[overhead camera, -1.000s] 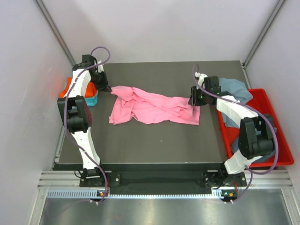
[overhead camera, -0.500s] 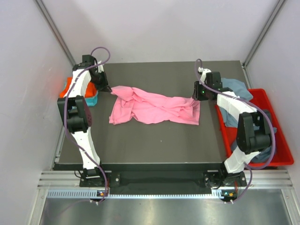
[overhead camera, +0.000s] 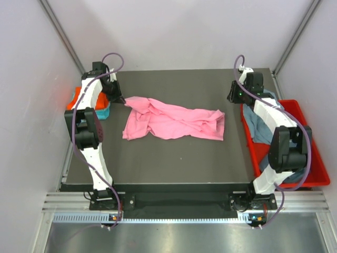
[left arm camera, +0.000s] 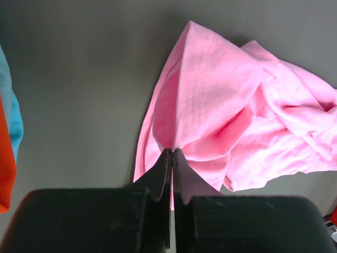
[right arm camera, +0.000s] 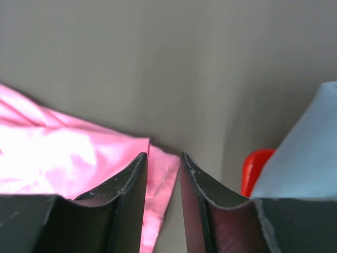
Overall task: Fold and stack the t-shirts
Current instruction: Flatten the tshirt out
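A large pink t-shirt [overhead camera: 171, 122] lies crumpled across the middle of the dark table [overhead camera: 174, 163]. My left gripper [overhead camera: 122, 100] is shut on the shirt's far left corner; in the left wrist view the pink cloth [left arm camera: 231, 105] rises in a peak into my closed left gripper [left arm camera: 172, 152]. My right gripper [overhead camera: 232, 98] hovers open off the shirt's far right corner, holding nothing. In the right wrist view the pink shirt's corner [right arm camera: 63, 158] lies flat on the table beneath the right gripper [right arm camera: 163, 158].
Folded orange [overhead camera: 79, 97] and teal t-shirts [overhead camera: 102, 112] sit stacked at the table's left edge, beside my left arm. A red bin [overhead camera: 310, 158] on the right holds grey-blue t-shirts [overhead camera: 263, 100], which spill over its far rim near my right gripper.
My right gripper has drawn away from the pink shirt's right edge toward the far right, leaving the cloth on the table. The left gripper has kept its grip and place.
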Robot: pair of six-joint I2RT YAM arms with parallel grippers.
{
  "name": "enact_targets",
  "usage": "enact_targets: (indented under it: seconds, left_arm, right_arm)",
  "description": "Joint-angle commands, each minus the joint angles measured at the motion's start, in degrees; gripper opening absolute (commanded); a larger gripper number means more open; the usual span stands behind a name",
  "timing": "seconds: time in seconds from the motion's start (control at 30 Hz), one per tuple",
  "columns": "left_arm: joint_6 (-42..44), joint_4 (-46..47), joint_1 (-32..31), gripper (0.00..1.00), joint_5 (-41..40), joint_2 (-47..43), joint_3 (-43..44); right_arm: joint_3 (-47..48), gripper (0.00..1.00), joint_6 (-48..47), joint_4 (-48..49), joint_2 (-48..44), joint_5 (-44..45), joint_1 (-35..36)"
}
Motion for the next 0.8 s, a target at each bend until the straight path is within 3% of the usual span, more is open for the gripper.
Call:
enact_targets:
  seconds: [0.0,0.23,0.77]
  left_arm:
    - [-0.46,1.73,-0.03,0.00,0.10,-2.05,0.11]
    - [0.06,1.73,-0.03,0.00,-1.04,-3.11,-1.03]
    - [-0.11,2.08,-0.03,0.00,-0.96,-2.58,-1.03]
  right_arm:
    - [-1.27,0.32,2.10,1.85,1.52,-4.14,0.03]
    - [-2.95,0.34,5.62,2.03,4.86,-10.30,0.03]
    - [-7.25,0.34,6.41,0.71,2.24,-12.32,0.12]
